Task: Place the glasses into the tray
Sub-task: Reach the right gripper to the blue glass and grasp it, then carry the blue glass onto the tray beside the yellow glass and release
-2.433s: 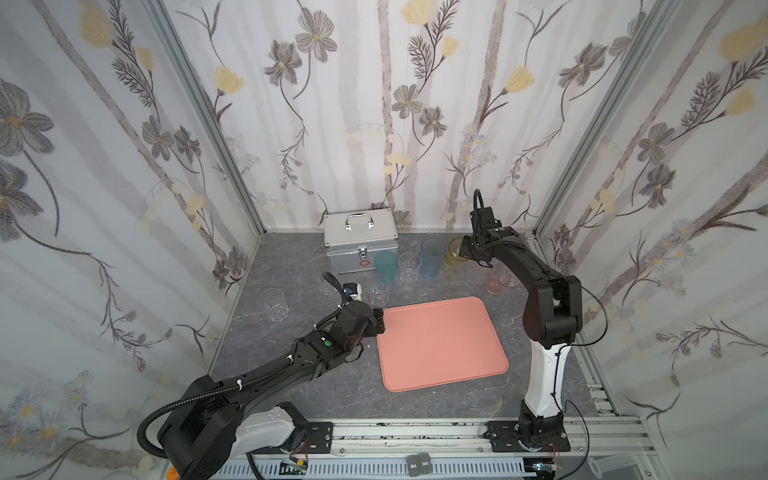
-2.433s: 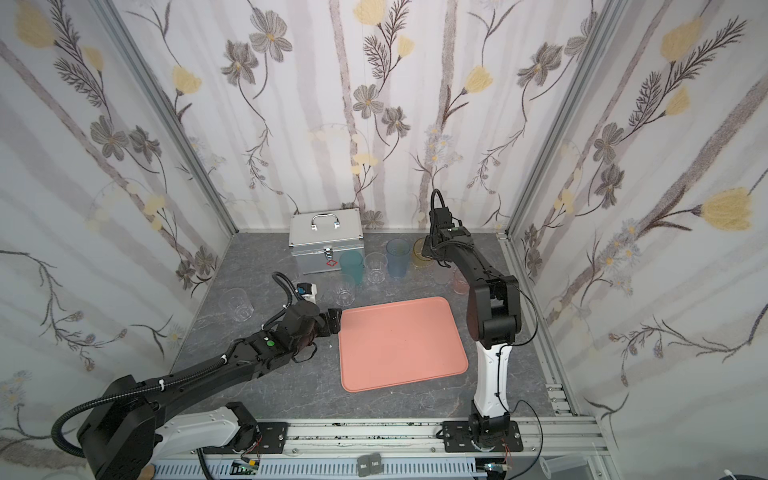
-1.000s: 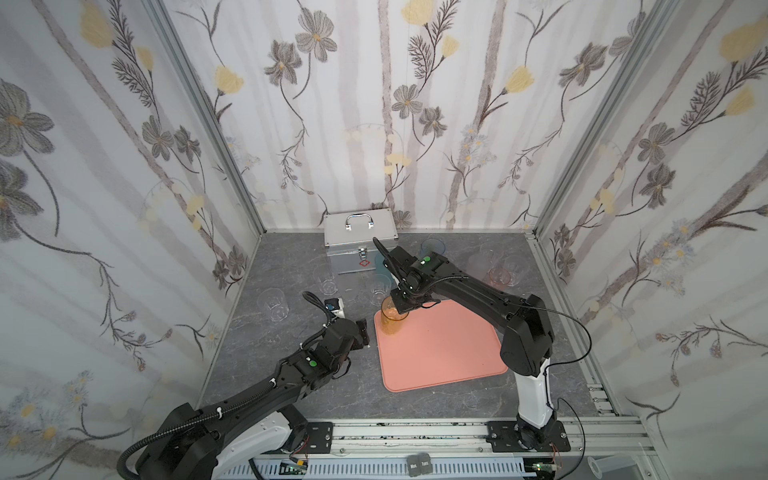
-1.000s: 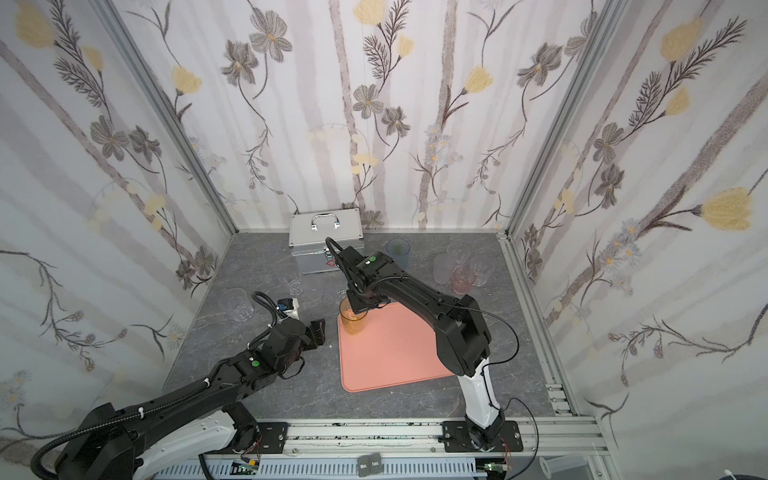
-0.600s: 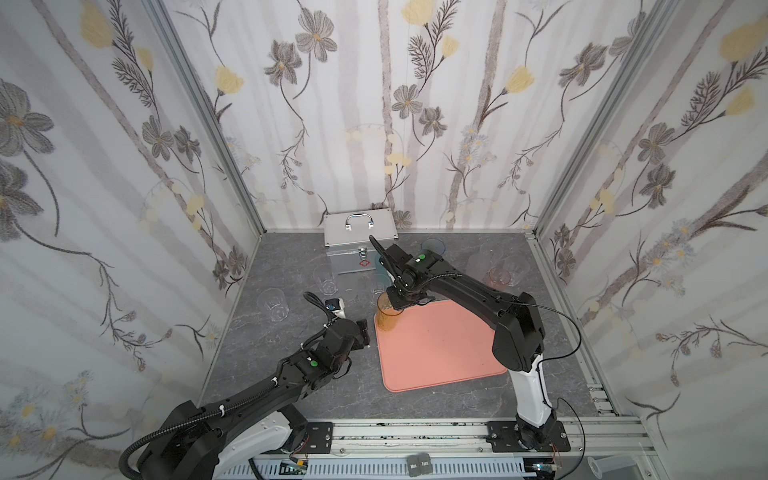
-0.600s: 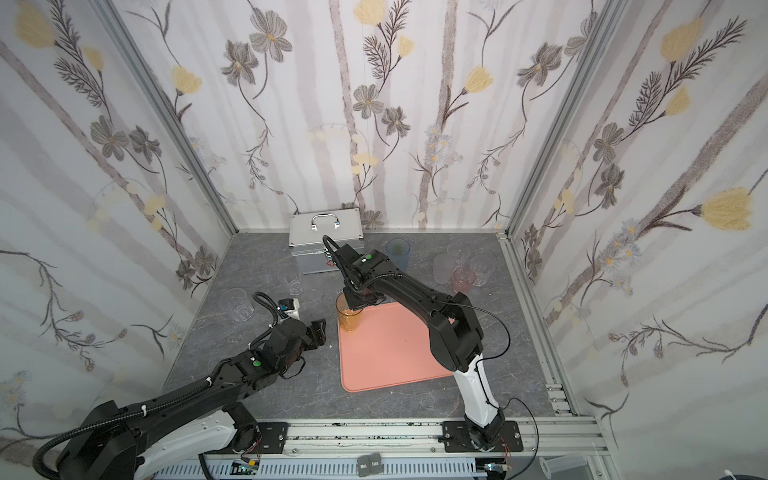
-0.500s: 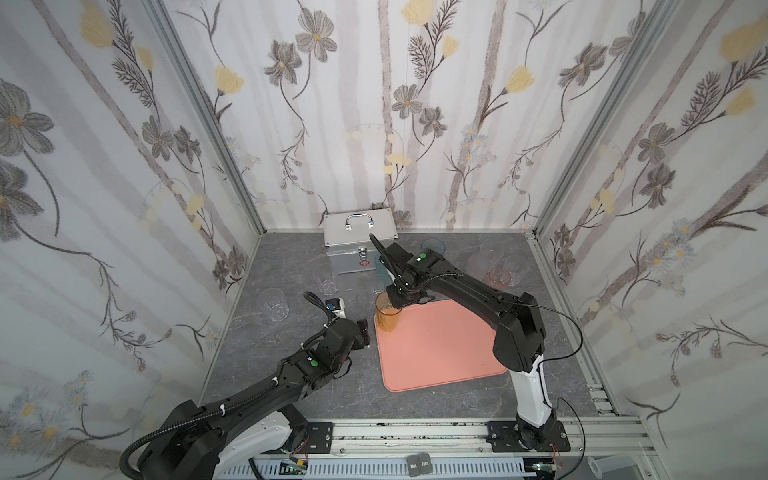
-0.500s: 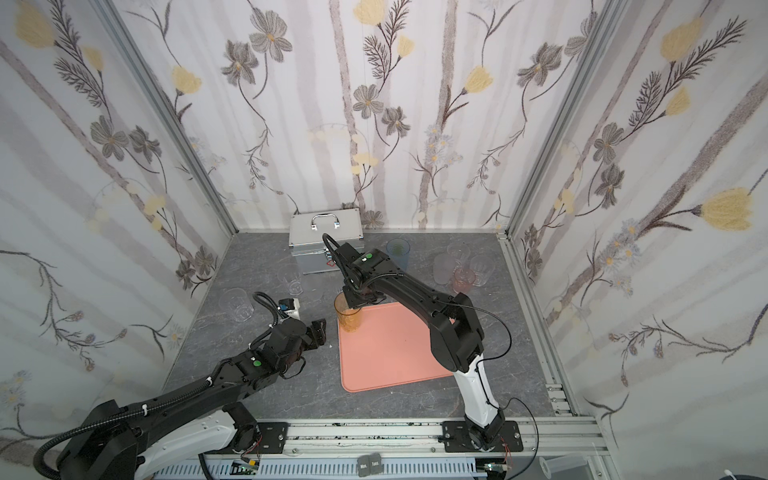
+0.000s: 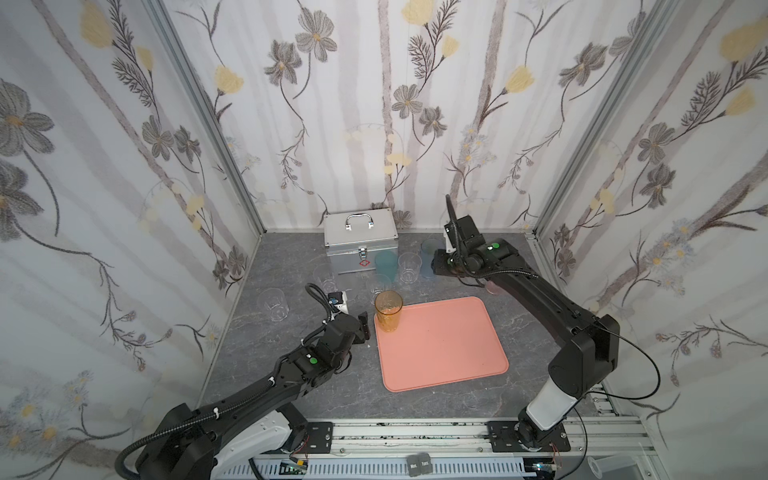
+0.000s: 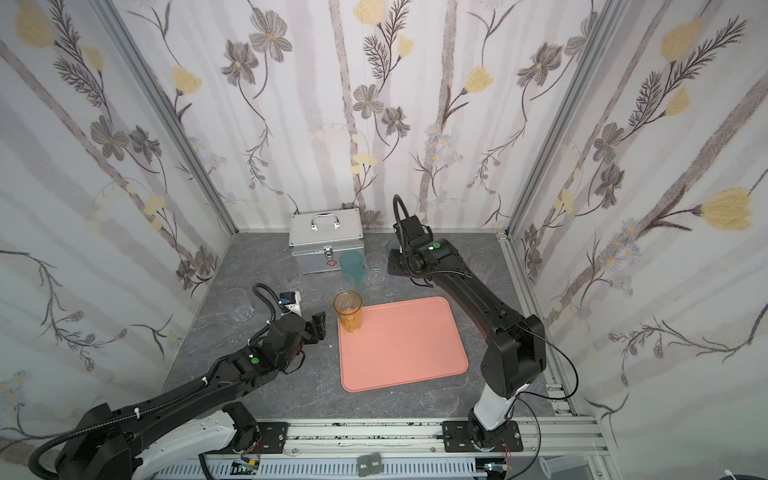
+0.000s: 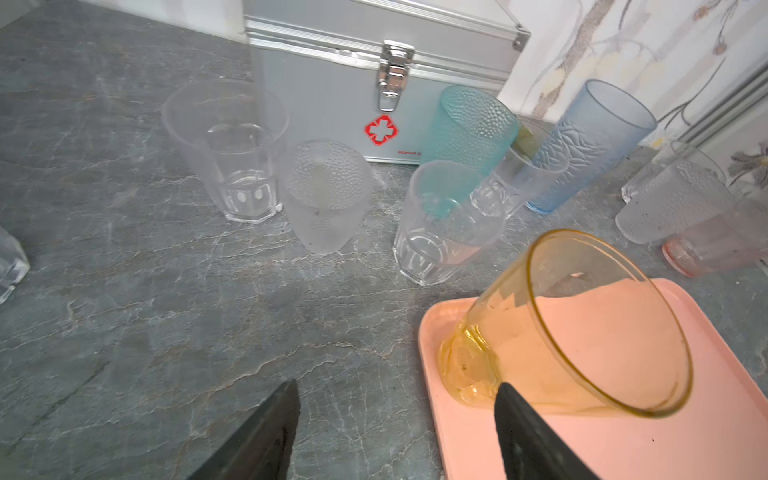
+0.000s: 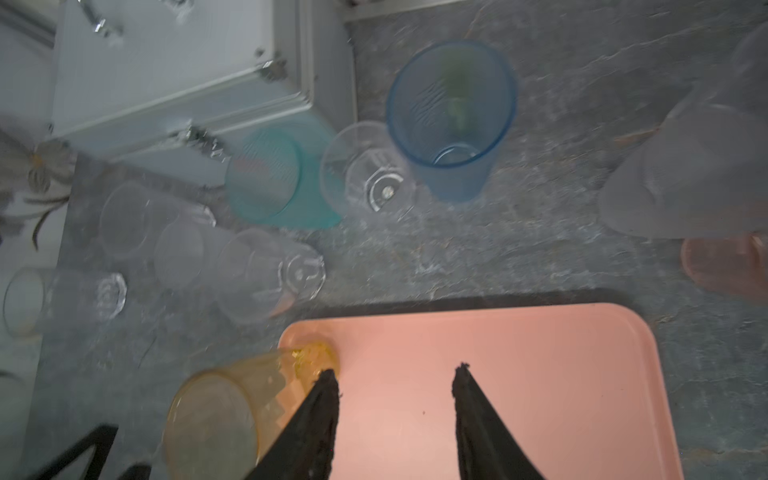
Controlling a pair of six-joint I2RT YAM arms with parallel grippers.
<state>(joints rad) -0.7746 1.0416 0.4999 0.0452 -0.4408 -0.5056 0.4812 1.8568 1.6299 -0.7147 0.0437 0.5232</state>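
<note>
A tall amber glass (image 9: 388, 311) (image 10: 349, 311) stands upright on the far left corner of the salmon-pink tray (image 9: 449, 349) (image 10: 407, 349), with nothing gripping it. My right gripper (image 12: 395, 374) is open and empty, raised over the tray's far edge (image 12: 498, 332); the amber glass (image 12: 232, 407) lies just outside one finger. In both top views this gripper (image 9: 435, 265) hangs near the back glasses. My left gripper (image 11: 397, 388) (image 9: 362, 328) is open and low over the table, left of the amber glass (image 11: 573, 332). The other glasses stand off the tray: teal (image 9: 386, 262), blue (image 9: 428, 251), clear (image 9: 409, 268).
A silver metal case (image 9: 360, 239) with a handle stands at the back. Clear glasses (image 9: 325, 277) (image 9: 272, 303) stand left of the tray. A pinkish glass (image 9: 492, 286) sits behind my right arm. Frosted glasses (image 11: 328, 195) (image 11: 673, 203) stand among them. Floral walls close three sides.
My right gripper has opened, let go of the amber glass on the tray's corner and drawn back up toward the rear right. The left arm has shifted a little.
</note>
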